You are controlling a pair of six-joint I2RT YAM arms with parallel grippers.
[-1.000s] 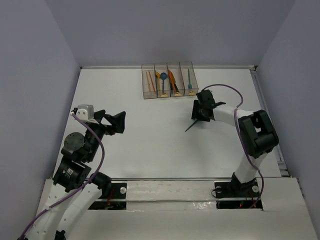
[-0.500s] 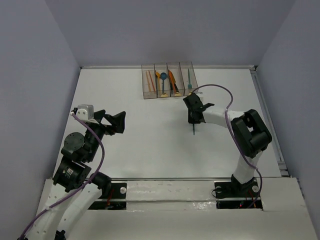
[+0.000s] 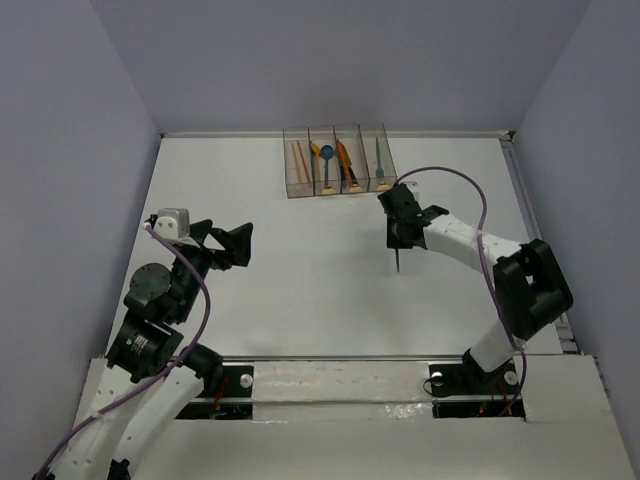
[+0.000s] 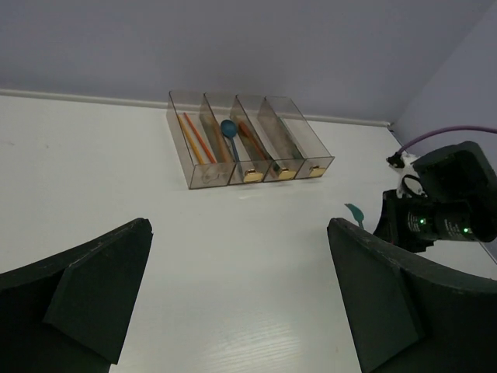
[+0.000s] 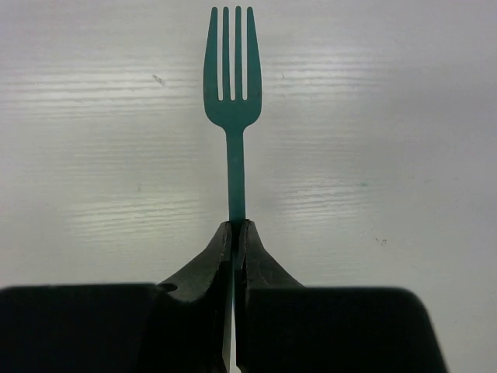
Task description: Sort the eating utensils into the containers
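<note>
Right gripper (image 5: 234,229) is pinched tight on the handle of a teal fork (image 5: 233,101), the two dark fingers meeting on the thin stem. The fork sticks straight out ahead of the fingertips, four tines at the far end, over the white table (image 5: 388,116). The lower part of the handle is hidden between the fingers. Whether the tines touch the table cannot be told.

From the top camera the fork (image 3: 398,260) is only a thin dark sliver below the right gripper (image 3: 398,240), with no tines to be made out. The containers (image 3: 297,190) sit beyond that gripper and a little to its left, apart from it. They hold orange-red sticks (image 3: 300,160), a blue spoon (image 3: 327,155) and other pieces too small to name. Small yellowish tags on their near ends are too small to read.

Left gripper (image 4: 241,287) stands wide open with nothing between its fingers, which are cut off by the frame's lower edge. Past its right finger only the fork's teal end (image 4: 356,214) shows.
</note>
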